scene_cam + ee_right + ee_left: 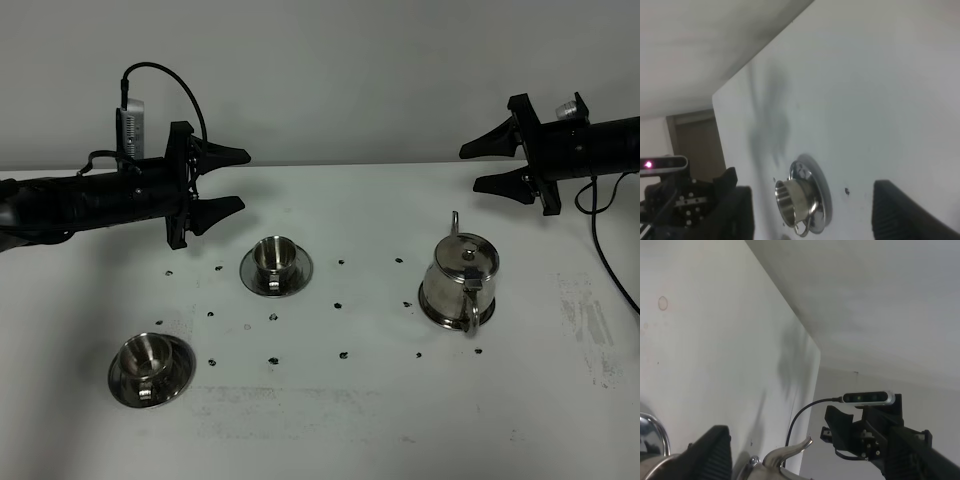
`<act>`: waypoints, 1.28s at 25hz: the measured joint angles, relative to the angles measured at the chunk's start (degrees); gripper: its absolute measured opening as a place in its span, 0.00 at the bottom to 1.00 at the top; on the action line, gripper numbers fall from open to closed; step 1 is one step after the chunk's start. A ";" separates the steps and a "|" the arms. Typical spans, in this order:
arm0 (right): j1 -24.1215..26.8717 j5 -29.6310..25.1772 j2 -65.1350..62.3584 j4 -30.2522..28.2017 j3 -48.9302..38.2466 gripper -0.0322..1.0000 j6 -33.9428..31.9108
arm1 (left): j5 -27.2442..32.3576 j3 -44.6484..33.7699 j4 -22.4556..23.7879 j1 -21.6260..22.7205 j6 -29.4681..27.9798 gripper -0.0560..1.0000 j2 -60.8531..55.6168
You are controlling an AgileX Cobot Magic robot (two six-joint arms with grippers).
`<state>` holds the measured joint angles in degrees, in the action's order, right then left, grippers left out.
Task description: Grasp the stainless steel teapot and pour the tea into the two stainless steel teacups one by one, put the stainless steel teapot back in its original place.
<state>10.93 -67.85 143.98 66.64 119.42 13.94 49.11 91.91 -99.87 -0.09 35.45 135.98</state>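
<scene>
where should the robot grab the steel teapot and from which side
Take the teapot by its loop handle, not the body: the shiny bell shape is wide and sloped. The handle sticks out toward the table's near edge, opposite the spout, so the open right gripper, the closer one, would probably do best coming from that near side, closing across the loop.

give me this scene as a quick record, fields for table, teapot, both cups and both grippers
table: white, scattered dark specks
teapot: upright, right side, lid on, handle toward camera, spout away
far cup: upright on a saucer, left of centre
near cup: upright on a saucer, front left
left gripper: open, empty, raised by the far cup
right gripper: open, empty, raised behind the teapot
</scene>
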 joint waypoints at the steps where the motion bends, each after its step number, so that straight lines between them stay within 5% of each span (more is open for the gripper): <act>1: 0.00 0.05 0.00 0.00 0.00 0.52 0.00 | 0.00 0.00 0.00 0.00 0.00 0.67 0.00; 11: 0.00 0.10 0.00 0.00 0.00 0.52 1.32 | 0.05 0.00 -0.14 0.00 0.66 0.67 0.00; 18: 0.00 -1.45 -0.14 5.48 1.06 0.52 20.45 | 4.38 2.72 -1.31 0.00 16.74 0.62 -0.33; 22: 0.00 -1.46 -1.83 3.14 6.87 0.52 27.10 | 2.29 5.68 -0.31 -0.06 23.54 0.53 -3.17; 28: 0.00 1.55 -4.14 -9.94 17.69 0.51 29.58 | -9.49 8.03 11.28 -0.84 35.81 0.48 -10.72; 32: -0.13 3.58 -4.20 -24.08 21.41 0.51 28.65 | -20.90 8.05 27.53 -3.26 41.14 0.47 -14.12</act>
<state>10.79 -64.28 139.78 42.56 140.82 42.60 28.20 99.96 -72.35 -3.35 76.59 121.86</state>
